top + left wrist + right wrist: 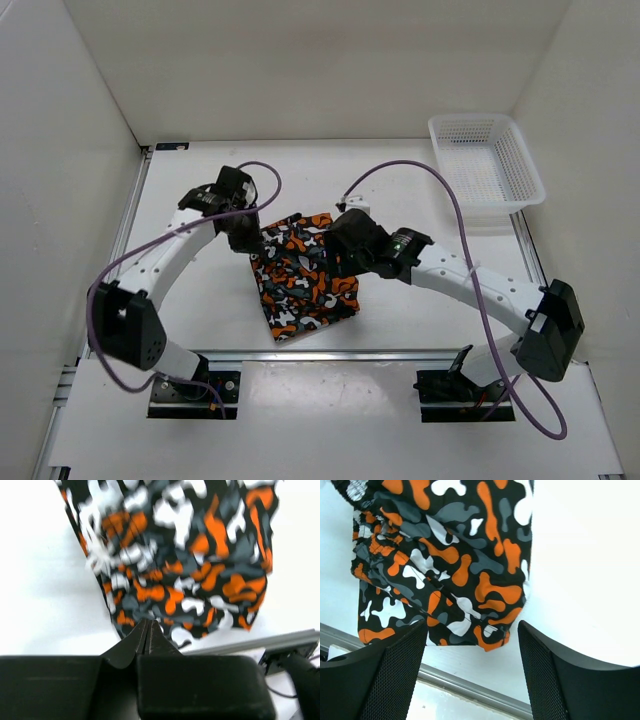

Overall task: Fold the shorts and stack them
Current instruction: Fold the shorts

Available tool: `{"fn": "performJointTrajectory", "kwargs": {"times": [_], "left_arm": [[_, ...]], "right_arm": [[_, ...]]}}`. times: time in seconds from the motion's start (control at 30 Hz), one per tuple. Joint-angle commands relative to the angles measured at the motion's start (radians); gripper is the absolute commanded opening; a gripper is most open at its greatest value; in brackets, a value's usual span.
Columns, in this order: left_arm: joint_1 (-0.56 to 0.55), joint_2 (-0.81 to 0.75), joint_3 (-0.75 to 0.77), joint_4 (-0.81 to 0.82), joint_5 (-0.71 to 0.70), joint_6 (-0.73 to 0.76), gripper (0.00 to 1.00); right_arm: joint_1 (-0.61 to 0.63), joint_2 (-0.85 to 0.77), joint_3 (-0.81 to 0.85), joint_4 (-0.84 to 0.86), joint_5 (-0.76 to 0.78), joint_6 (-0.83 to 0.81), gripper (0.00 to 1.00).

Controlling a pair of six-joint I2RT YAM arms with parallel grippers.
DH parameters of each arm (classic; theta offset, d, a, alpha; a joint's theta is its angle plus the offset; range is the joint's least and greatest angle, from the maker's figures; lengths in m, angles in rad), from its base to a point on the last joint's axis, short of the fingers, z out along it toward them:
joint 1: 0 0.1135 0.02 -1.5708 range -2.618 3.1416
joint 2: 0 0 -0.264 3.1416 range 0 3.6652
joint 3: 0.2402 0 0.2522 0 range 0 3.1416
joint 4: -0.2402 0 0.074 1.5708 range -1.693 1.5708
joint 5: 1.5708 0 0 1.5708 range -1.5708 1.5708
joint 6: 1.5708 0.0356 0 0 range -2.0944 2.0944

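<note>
Top view: your shorts [300,275] are lying folded mid-table [420,310], between the left gripper [243,232] and the right gripper [347,250]. Left wrist: its fingers [135,645] are pressing together at the cloth's edge, and you cannot tell whether any cloth is caught. Right wrist: its fingers [395,675] are spreading wide, with the shorts showing between them.
</note>
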Motion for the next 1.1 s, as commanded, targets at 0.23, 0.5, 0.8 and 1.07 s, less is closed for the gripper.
{"fn": "performJointTrajectory", "kwargs": {"times": [0.23, 0.5, 0.8, 1.07], "left_arm": [[-0.098, 0.002, -0.133, 0.060, 0.045, 0.020, 0.56], [-0.111, 0.164, -0.123, 0.117, -0.047, 0.020, 0.62], [-0.120, 0.166, -0.111, 0.117, -0.035, 0.020, 0.10], [-0.120, 0.005, -0.111, 0.078, -0.050, -0.006, 0.10]], "right_arm": [[-0.032, -0.037, -0.020, -0.051, 0.053, 0.034, 0.77], [-0.032, -0.065, -0.042, -0.072, 0.073, 0.054, 0.79], [-0.041, -0.085, -0.060, -0.094, 0.102, 0.064, 0.79], [-0.041, -0.094, -0.051, -0.103, 0.111, 0.064, 0.79]]}}
